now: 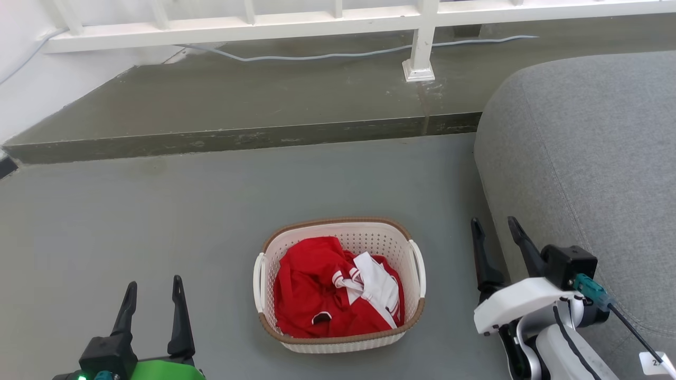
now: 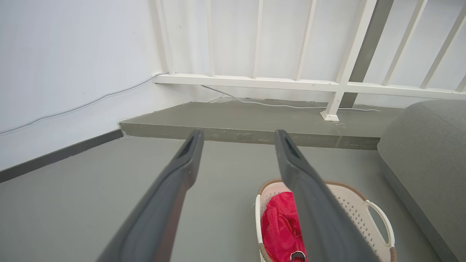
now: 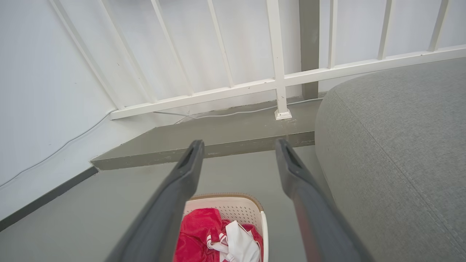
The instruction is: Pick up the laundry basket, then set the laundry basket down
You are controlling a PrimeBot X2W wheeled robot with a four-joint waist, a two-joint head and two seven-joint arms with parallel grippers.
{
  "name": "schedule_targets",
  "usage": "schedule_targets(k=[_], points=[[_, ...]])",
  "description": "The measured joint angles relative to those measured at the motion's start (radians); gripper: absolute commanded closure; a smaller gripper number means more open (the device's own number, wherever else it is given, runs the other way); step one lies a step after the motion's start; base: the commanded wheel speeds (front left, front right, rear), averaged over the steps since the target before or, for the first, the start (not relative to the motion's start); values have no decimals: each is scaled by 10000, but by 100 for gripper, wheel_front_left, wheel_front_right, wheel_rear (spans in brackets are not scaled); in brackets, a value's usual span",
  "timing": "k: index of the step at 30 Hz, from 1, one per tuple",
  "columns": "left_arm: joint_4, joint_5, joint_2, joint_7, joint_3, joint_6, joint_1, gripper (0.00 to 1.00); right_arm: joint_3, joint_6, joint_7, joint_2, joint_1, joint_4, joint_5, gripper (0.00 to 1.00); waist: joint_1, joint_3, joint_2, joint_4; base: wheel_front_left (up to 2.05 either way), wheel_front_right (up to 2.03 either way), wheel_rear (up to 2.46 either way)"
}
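**A:** What did the head view show?

**B:** A cream-white perforated plastic laundry basket (image 1: 364, 237) with a brown woven-look rim stood on the grey floor (image 1: 158, 211), low in the middle. It held a crumpled red and white garment (image 1: 317, 290). The left gripper (image 1: 154, 282), with two long dark fingers, hung at the lower left, spread and empty, well apart from the basket. The right gripper (image 1: 494, 220) was off the basket's right side, near the grey fabric sofa (image 1: 581, 158), also spread, holding nothing.

**A:** And the left wrist view?

**B:** The left gripper (image 2: 238, 133) was parted over bare floor. The laundry basket (image 2: 355, 207) sat lower right, partly behind one finger.

**A:** The right wrist view?

**B:** The right gripper (image 3: 239, 142) was parted and empty. The laundry basket (image 3: 233, 207) lay at the bottom edge, with the sofa (image 3: 393, 145) to the right.
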Motion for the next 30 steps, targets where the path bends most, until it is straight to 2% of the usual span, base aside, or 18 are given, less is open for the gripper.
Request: schedule_targets(k=[13,14,21,30], points=[[-341,180,-35,0,121,2,244,0,-299,0,0,151,356,-393,-176,0,0,111,0,3,0,0,0],[-341,236,-38,2,115,-2,245,100,-318,2,2,167,359,-408,-201,100,0,134,0,6,0,0,0],[105,209,-153,48,-13,-21,255,100,-295,27,21,253,712,8,-67,100,0,137,0,11,0,0,0],[-19,-794,-188,48,-205,-151,407,100,-385,201,58,257,749,-134,809,100,0,92,0,65,0,0,0]])
